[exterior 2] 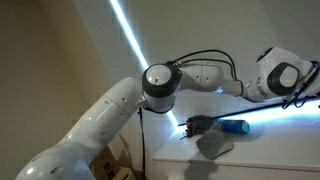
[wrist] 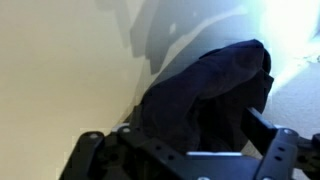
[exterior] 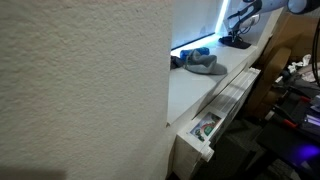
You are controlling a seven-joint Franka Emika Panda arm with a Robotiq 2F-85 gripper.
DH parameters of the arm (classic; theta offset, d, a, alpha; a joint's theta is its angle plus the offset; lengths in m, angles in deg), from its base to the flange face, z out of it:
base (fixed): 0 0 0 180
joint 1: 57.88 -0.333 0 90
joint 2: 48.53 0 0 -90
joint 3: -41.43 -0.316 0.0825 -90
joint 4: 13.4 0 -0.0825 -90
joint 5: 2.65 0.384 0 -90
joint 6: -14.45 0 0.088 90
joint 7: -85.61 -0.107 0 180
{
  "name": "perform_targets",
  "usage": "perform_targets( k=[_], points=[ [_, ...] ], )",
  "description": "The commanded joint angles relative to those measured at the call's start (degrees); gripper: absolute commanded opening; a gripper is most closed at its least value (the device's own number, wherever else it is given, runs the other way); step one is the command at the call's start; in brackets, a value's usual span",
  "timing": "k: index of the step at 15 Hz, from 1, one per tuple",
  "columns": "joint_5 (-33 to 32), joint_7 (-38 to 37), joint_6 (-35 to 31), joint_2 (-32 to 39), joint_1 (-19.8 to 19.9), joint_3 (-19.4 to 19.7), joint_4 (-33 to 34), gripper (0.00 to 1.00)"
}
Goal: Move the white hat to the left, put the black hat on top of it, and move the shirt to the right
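Observation:
My gripper point(wrist: 195, 128) is down over a crumpled dark navy cloth point(wrist: 210, 80), seemingly the shirt, which lies between its spread jaws. In an exterior view the gripper point(exterior: 241, 32) is at the far end of the white counter, over that dark heap point(exterior: 236, 43). The white hat point(exterior: 207, 66) lies nearer on the counter, grey in shadow; it also shows in an exterior view point(exterior 2: 215, 147). The small black hat point(exterior 2: 198, 125) sits next to a bright blue item point(exterior 2: 236, 127). In an exterior view the black hat point(exterior: 180, 61) is partly hidden by the wall edge.
A textured white wall point(exterior: 80, 80) blocks much of an exterior view. The counter point(exterior: 195, 90) has a front edge with an open drawer point(exterior: 205, 128) below it. Dark equipment and cables point(exterior: 295, 90) stand off the counter's side. A bright light strip point(exterior 2: 135, 35) runs along the wall.

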State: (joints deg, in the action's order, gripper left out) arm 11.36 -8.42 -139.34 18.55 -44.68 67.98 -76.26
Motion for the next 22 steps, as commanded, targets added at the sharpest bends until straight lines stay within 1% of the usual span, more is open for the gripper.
perform_targets(
  k=[1, 3, 5, 6, 7, 10, 11, 14, 15, 16, 17, 18, 19, 20, 21, 22],
  points=[
    [1.1, 1.7, 0.0, -0.6, 1.9, -1.8, 0.0, 1.00],
    [1.3, 3.1, 0.0, -1.1, 4.6, -3.5, 0.4, 1.00],
    [1.3, 3.2, 0.0, -1.3, 5.0, -4.0, 0.5, 1.00],
    [1.3, 3.2, 0.0, -1.3, 4.8, -4.1, 0.5, 0.75],
    [1.4, 3.7, 0.9, -1.3, 5.2, -4.6, 1.1, 0.74],
    [1.8, 4.6, 1.6, -1.1, 6.2, -5.5, 1.7, 0.55],
    [1.8, 4.5, 1.6, -1.0, 6.3, -5.5, 1.7, 0.46],
    [1.7, 4.2, 2.7, -0.8, 6.4, -5.3, 2.2, 0.23],
    [0.2, 4.4, 4.0, -0.4, 7.9, -7.2, 3.6, 0.18],
    [0.5, 7.3, 5.4, -0.4, 9.5, -9.7, 4.8, 0.10],
    [1.5, 12.2, 6.1, -0.2, 12.1, -13.7, 6.3, 0.03],
    [2.0, 16.0, 6.5, 0.4, 13.6, -16.2, 7.7, 0.00],
    [2.1, 16.6, 8.1, 0.7, 13.9, -16.5, 8.4, 0.00],
    [0.7, 16.6, 10.9, -4.9, 11.1, -15.7, 5.1, 0.00],
    [-0.1, 17.2, 11.8, -6.1, 9.9, -15.9, 5.3, 0.00],
    [-1.1, 17.0, 11.5, -5.7, 8.5, -15.2, 6.5, 0.01]
  ],
)
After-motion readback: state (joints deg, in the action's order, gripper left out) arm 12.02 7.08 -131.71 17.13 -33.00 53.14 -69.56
